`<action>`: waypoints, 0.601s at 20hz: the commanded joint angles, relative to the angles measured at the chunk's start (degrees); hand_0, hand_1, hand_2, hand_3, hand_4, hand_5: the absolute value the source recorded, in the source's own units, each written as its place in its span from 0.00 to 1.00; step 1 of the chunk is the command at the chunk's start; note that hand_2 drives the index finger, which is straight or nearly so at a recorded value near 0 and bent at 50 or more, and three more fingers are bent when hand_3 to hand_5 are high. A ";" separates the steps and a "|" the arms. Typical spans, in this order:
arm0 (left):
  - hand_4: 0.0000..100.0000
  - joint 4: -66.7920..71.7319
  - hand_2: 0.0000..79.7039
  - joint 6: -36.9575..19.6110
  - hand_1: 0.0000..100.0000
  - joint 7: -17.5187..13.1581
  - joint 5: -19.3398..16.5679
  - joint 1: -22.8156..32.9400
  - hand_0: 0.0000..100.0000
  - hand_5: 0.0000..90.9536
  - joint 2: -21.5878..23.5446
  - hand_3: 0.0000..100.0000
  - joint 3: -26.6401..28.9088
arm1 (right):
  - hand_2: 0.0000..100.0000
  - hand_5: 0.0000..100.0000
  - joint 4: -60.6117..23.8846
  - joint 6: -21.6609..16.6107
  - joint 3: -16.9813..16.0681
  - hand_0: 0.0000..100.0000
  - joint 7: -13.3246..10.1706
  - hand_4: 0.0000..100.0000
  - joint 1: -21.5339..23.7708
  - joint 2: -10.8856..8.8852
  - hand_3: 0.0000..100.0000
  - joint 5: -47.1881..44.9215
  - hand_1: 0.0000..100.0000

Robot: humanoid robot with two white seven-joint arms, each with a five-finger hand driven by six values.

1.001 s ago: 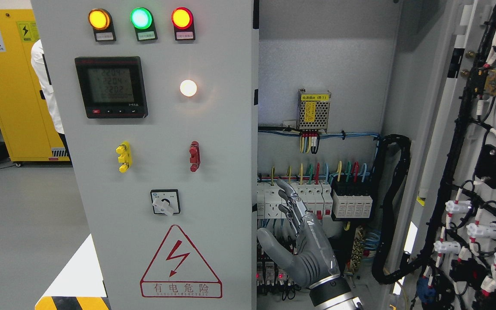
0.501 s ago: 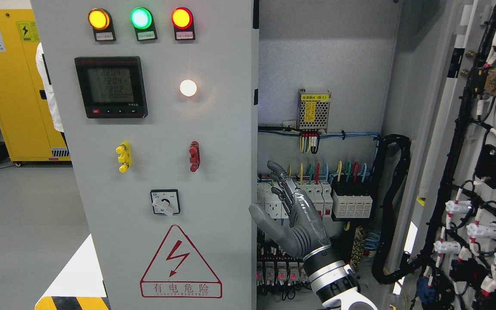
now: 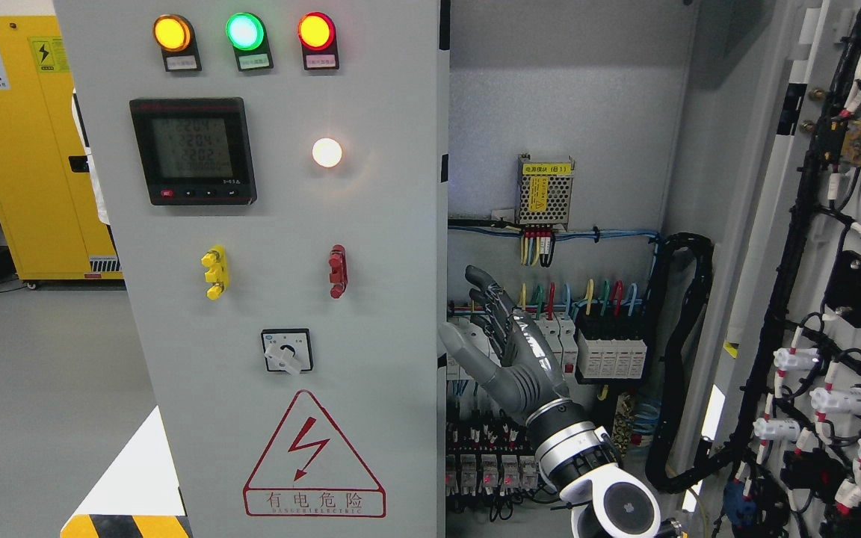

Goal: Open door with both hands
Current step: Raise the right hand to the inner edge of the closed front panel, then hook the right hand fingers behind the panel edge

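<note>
The right hand (image 3: 501, 351), fingers spread, partly hides the breakers (image 3: 587, 347); its arm is cut off.

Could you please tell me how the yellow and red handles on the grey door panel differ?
The yellow handle sits left of the red handle. The yellow one looks wider and knobbier; the red one is slimmer. Both stand upright at the same height, above the rotary switch, and nothing touches either.

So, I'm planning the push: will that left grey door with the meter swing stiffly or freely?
The left door looks like rigid sheet metal, so it should not flex. It carries a meter and lamps, so probably heavy. The right robot hand, fingers spread, is near its edge; hinge stiffness cannot be seen.
</note>
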 commanded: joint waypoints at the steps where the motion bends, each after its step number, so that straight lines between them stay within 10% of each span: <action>1: 0.00 -0.01 0.00 0.01 0.56 0.05 0.00 0.00 0.12 0.00 1.73 0.00 0.08 | 0.04 0.00 3.34 0.18 -1.35 0.00 2.11 0.00 -1.47 -1.83 0.00 -3.96 0.50; 7: 0.00 -0.01 0.00 0.01 0.56 0.05 0.00 0.00 0.12 0.00 1.73 0.00 -0.01 | 0.04 0.00 4.66 0.27 -1.36 0.00 2.73 0.00 -3.05 -3.06 0.00 -6.24 0.50; 12: 0.00 -0.01 0.00 0.01 0.56 0.05 0.00 0.00 0.12 0.00 1.99 0.00 0.08 | 0.04 0.00 5.54 1.85 -1.44 0.00 8.53 0.00 -3.40 -3.76 0.00 -9.24 0.50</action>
